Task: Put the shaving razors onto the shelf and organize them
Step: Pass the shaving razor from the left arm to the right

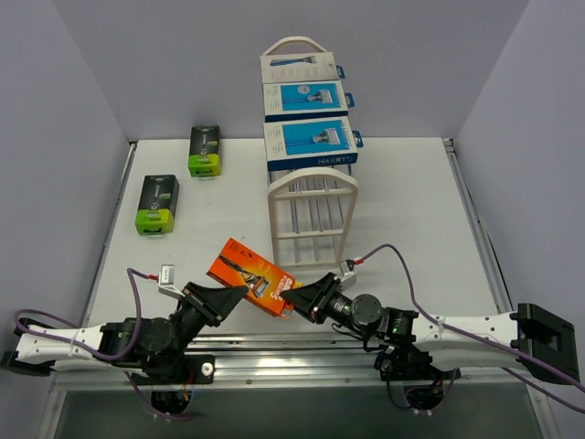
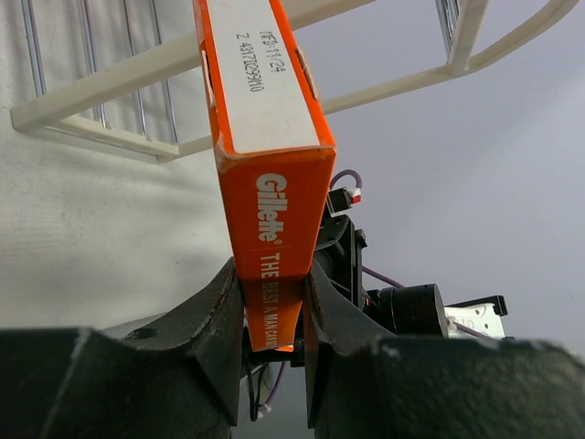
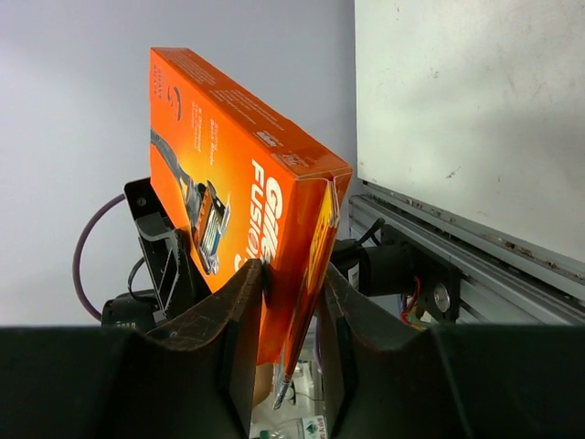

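An orange Gillette razor box (image 1: 253,274) hangs above the table's near edge in front of the shelf (image 1: 311,176), held at its right end and by its long near side. My left gripper (image 1: 230,296) is shut on the middle of its long near side, and in the left wrist view the fingers (image 2: 219,311) clamp the box's long, thin side. My right gripper (image 1: 294,303) is shut on the right end, with the box (image 3: 238,183) and its flap pressed between the pads (image 3: 249,302). Three blue-and-white razor boxes (image 1: 309,141) stand on the shelf's tiers. Two black-and-green boxes (image 1: 205,149) (image 1: 157,203) lie on the table at the left.
A metal rail (image 1: 274,343) runs along the near edge between the arm bases. Purple cables (image 1: 402,265) loop off both wrists. Grey walls close in the table on the left, right and back. The shelf bars (image 2: 110,82) show just beyond the box in the left wrist view.
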You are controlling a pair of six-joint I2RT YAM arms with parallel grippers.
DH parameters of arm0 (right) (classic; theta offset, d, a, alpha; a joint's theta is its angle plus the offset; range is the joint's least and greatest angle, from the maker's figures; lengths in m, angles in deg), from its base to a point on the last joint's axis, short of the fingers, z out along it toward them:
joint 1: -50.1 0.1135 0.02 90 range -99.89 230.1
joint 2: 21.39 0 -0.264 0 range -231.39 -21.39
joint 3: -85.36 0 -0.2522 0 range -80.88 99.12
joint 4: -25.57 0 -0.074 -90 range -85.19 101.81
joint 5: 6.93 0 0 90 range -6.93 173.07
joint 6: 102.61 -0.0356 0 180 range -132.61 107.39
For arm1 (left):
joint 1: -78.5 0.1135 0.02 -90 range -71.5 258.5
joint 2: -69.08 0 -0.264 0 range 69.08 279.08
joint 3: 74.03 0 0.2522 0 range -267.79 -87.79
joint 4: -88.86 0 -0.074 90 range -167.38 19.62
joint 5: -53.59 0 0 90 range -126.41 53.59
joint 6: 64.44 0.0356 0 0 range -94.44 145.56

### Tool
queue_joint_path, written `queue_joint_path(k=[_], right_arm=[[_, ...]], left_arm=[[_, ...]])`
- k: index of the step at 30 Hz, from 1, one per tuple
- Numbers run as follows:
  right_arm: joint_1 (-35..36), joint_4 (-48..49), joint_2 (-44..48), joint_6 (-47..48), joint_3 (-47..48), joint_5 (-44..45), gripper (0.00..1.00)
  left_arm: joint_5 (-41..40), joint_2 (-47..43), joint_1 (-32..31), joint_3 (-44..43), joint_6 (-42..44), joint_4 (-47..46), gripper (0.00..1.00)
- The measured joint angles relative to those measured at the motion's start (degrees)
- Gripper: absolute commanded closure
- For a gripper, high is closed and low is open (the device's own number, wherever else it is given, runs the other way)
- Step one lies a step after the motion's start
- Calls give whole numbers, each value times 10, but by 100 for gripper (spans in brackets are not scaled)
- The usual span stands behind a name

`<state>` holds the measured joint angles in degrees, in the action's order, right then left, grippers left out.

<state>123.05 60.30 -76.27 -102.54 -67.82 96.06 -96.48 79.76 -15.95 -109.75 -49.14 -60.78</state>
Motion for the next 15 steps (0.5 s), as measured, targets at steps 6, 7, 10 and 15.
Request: queue_joint_path(k=[6, 7, 10, 15], right_arm=[[-14, -8, 27, 7, -14, -14, 100], [-17, -8, 33, 9, -18, -15, 100], [-27, -13, 48, 15, -28, -19, 100], [-46, -45, 71, 26, -33, -31, 100]], left_arm=[[15, -13, 0, 0, -12, 43, 51], [17, -15, 0, 0, -12, 57, 47], [18, -23, 0, -3, -31, 111, 30], [17, -23, 0, -40, -99, 256, 26]])
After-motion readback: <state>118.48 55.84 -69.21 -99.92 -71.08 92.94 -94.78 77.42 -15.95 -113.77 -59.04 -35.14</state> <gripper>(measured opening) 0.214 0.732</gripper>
